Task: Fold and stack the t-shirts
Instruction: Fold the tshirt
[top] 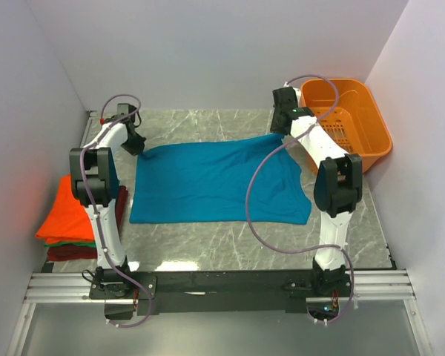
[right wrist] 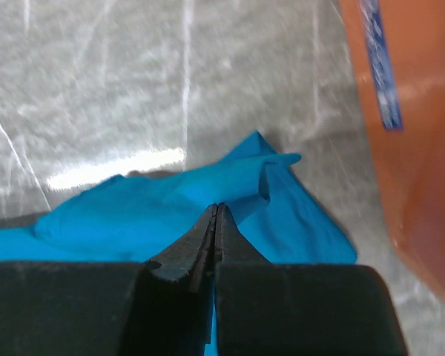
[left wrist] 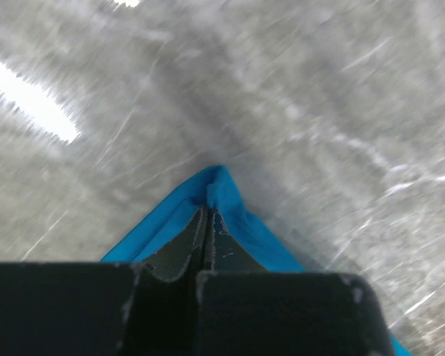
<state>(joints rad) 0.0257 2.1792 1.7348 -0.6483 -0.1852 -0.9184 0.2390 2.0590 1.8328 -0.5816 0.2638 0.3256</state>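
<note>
A teal-blue t-shirt (top: 215, 182) lies spread on the marble table. My left gripper (top: 136, 144) is shut on its far left corner; in the left wrist view the cloth (left wrist: 226, 200) pokes out past the closed gripper (left wrist: 208, 211). My right gripper (top: 280, 127) is shut on the far right corner; in the right wrist view the cloth (right wrist: 170, 208) bunches around the closed gripper (right wrist: 217, 209). Folded shirts are stacked at the left: an orange one (top: 65, 215) on top, a green edge (top: 59, 242) under it, a dark red one (top: 68, 254) at the bottom.
An orange plastic basket (top: 352, 122) stands at the back right, close to my right arm; its wall (right wrist: 408, 141) fills the right side of the right wrist view. White walls enclose the table on three sides.
</note>
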